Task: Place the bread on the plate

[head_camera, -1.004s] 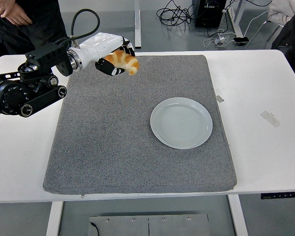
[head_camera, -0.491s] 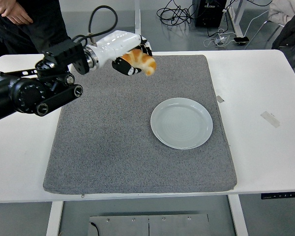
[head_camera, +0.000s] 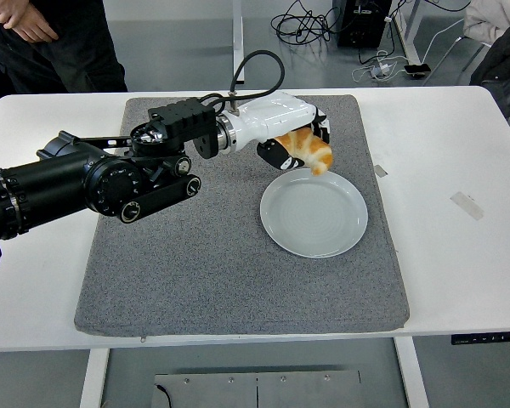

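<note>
Bread (head_camera: 308, 150): golden croissant, gripped in the curled fingers of the left hand (head_camera: 291, 138), held in the air above the far rim of the plate (head_camera: 314, 212), not resting on it. Plate: pale grey, round, bare, lay on the right half of the grey mat (head_camera: 195, 255). Mat covered the middle of the white table (head_camera: 459, 255). Left arm: reached in from the left edge across the mat. Person in dark clothing (head_camera: 59, 42): stood at the top left, beyond the table.
</note>
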